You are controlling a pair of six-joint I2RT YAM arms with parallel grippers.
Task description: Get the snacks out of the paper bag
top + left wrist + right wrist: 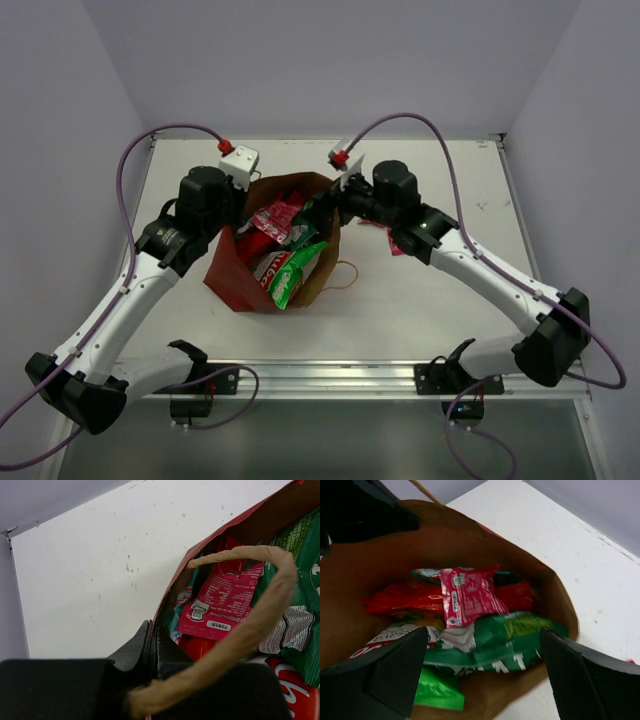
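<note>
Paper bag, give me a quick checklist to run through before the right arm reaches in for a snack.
1. Left pincer holding the paper bag: ok, shut on its rim.
2. Bag mouth open: ok, the inside is in plain view from the right wrist.
3. Right pincer ready: ok, jaws wide apart at the mouth.
4. A snack on top to grab: ok, the red packet lies over the green packet.
5. Twine handle out of the way: cannot tell; it arches across the mouth by the left pincer.
</note>
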